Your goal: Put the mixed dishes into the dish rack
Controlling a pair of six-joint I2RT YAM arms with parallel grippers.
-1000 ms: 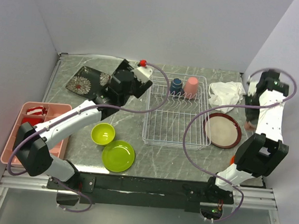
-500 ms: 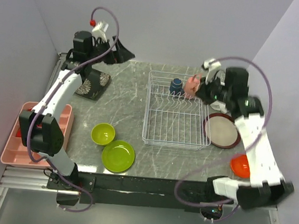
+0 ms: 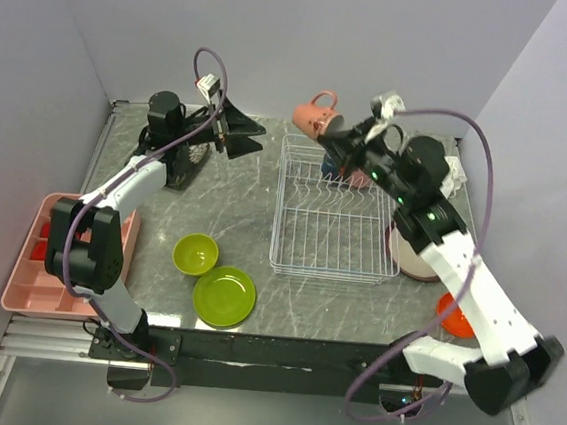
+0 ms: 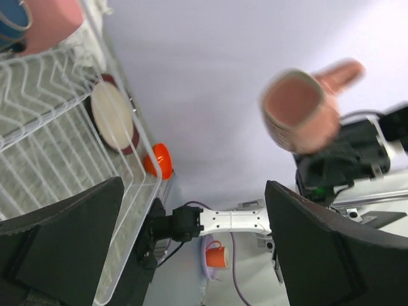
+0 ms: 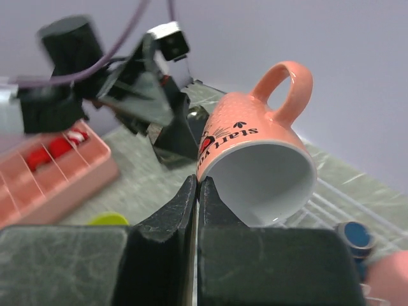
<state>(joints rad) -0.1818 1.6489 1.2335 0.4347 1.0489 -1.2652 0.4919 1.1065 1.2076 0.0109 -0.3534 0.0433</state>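
From above, the right fingers (image 3: 340,143) are closed on the rim of the salmon cup (image 3: 315,115). The cup hangs tilted in the air by the far left corner of the dish rack (image 3: 336,240). The left fingers (image 3: 237,120) stand wide open and hold nothing, raised to the left of that same corner. A dark navy cup (image 3: 331,163) sits inside the rack at its far side. On the bench (image 3: 254,205), the lime green bowl (image 3: 195,253) and lime green plate (image 3: 223,296) lie left of the rack. The brown round plate (image 3: 402,262) is just beside the rack's right side.

In the left wrist view, the two open fingers (image 4: 70,236) frame the picture. The cup (image 4: 299,111) is blurred and well apart from the rack wires (image 4: 64,127).

In the right wrist view, the fingers (image 5: 166,242) are pressed together and pinch the wall of the cup (image 5: 255,166) at its rim. Its handle points up.
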